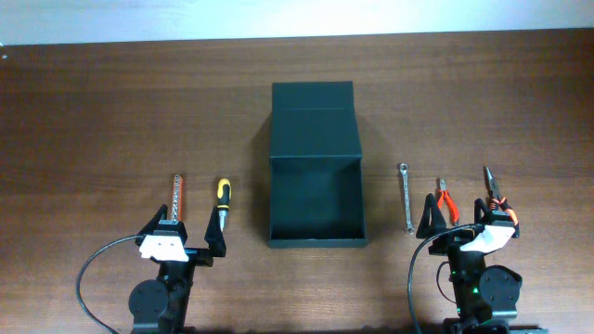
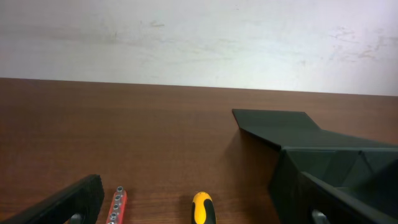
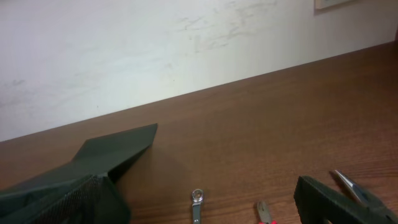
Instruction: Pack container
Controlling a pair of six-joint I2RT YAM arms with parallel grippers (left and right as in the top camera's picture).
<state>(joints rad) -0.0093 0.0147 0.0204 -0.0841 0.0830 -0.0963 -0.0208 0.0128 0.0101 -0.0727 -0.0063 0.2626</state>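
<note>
Brown wooden table (image 1: 93, 121); the container (image 1: 316, 199) lies open, lid back; left fingers (image 1: 217, 232) and right fingers (image 1: 429, 219) spread wide, empty.

Matte dark green-black container (image 1: 314, 199) on a brown wood-grain table (image 1: 93, 121). Left of the container: yellow-and-black screwdriver (image 1: 221, 197), red bit strip (image 1: 176, 195). Right of it: silver wrench (image 1: 406, 197), red-handled pliers (image 1: 449, 202), black-and-orange pliers (image 1: 493, 190).

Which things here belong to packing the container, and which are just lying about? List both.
Job: open dark green-black matte box; likely cargo: red bit strip, yellow-black screwdriver, silver wrench, red-handled pliers, orange-black needle-nose pliers.
Lying about: only the two arms' black cables.
</note>
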